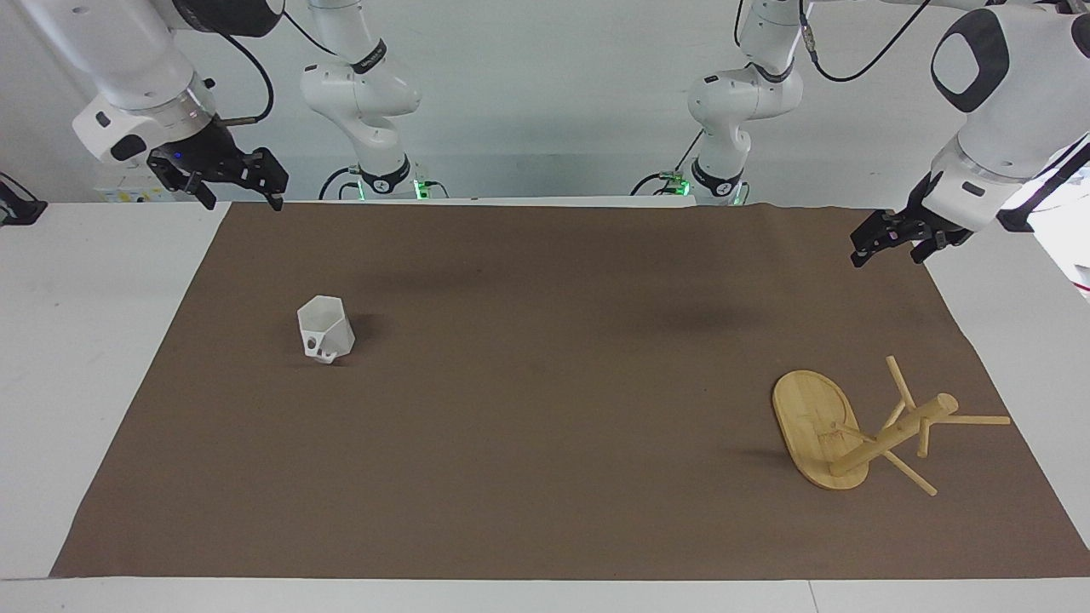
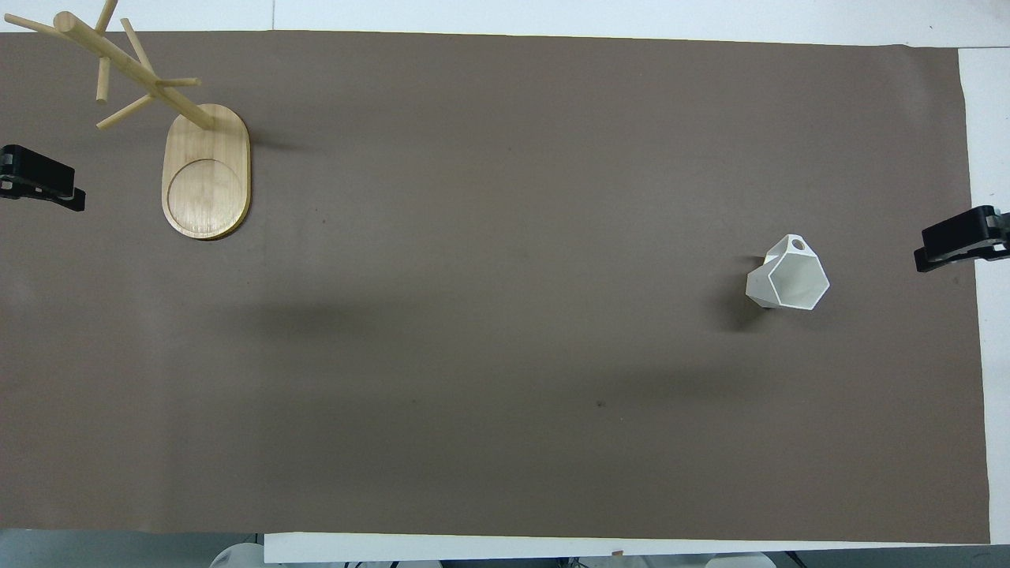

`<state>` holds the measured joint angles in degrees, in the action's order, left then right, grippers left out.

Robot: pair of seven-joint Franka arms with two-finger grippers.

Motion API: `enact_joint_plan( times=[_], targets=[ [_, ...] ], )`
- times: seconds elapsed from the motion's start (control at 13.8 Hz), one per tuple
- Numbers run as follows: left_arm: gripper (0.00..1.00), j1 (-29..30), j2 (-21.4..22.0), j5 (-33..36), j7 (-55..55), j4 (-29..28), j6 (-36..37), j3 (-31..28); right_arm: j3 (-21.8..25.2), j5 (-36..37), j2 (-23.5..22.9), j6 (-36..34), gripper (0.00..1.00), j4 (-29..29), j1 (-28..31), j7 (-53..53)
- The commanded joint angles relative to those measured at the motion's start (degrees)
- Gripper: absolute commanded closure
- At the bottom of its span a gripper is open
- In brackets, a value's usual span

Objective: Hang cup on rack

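Note:
The white faceted cup (image 1: pixel 325 329) stands on the brown mat toward the right arm's end, its opening up and its holed handle on the side away from the robots; it also shows in the overhead view (image 2: pixel 789 274). The bamboo rack (image 1: pixel 819 426) stands upright on its oval base toward the left arm's end, with its post at the base's end farther from the robots, also in the overhead view (image 2: pixel 205 170). My right gripper (image 1: pixel 241 203) hangs open and empty over the mat's edge, apart from the cup. My left gripper (image 1: pixel 887 255) hangs open and empty over the mat's edge, apart from the rack.
The brown mat (image 1: pixel 545 409) covers most of the white table (image 1: pixel 85 358). Only the gripper tips show at the sides of the overhead view: the left (image 2: pixel 39 181) and the right (image 2: pixel 959 241). A wide stretch of mat separates the cup and the rack.

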<state>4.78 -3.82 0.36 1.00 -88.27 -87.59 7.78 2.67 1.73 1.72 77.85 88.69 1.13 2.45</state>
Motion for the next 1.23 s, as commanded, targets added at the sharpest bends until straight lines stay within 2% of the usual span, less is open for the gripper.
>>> enact_joint_plan(
  times=[0.0,0.36,0.51,0.65,0.8,1.02,1.16],
  targets=[
    [0.00,0.66,1.10,0.95,-0.12,-0.77,0.32,0.57,-0.47,0.29,0.48,0.90,0.01,0.69,0.36,-1.05],
    [0.00,0.66,1.10,0.87,-0.12,-0.77,0.32,0.57,-0.56,0.03,0.83,0.29,0.01,1.30,0.63,0.00],
    [0.00,0.66,1.10,0.87,-0.12,-0.77,0.32,0.57,-0.82,0.02,1.09,0.02,0.01,1.74,0.01,7.60],
    [0.00,0.66,1.10,0.95,-0.12,-0.77,0.32,0.57,-0.47,-0.85,1.26,4.30,0.01,3.84,1.24,24.97],
    [0.00,0.66,1.10,0.87,-0.12,-0.77,0.32,0.57,-0.21,-4.52,-0.13,7.92,0.01,5.79,7.19,47.54],
    [0.00,0.66,1.10,0.95,-0.12,-0.77,0.32,0.57,-0.21,-11.55,-5.48,10.65,0.00,5.79,13.89,70.34],
    [0.00,0.66,1.10,0.87,-0.12,-0.77,0.32,0.57,-0.29,-18.75,-10.57,10.92,0.00,5.18,17.49,83.27]
  ],
)
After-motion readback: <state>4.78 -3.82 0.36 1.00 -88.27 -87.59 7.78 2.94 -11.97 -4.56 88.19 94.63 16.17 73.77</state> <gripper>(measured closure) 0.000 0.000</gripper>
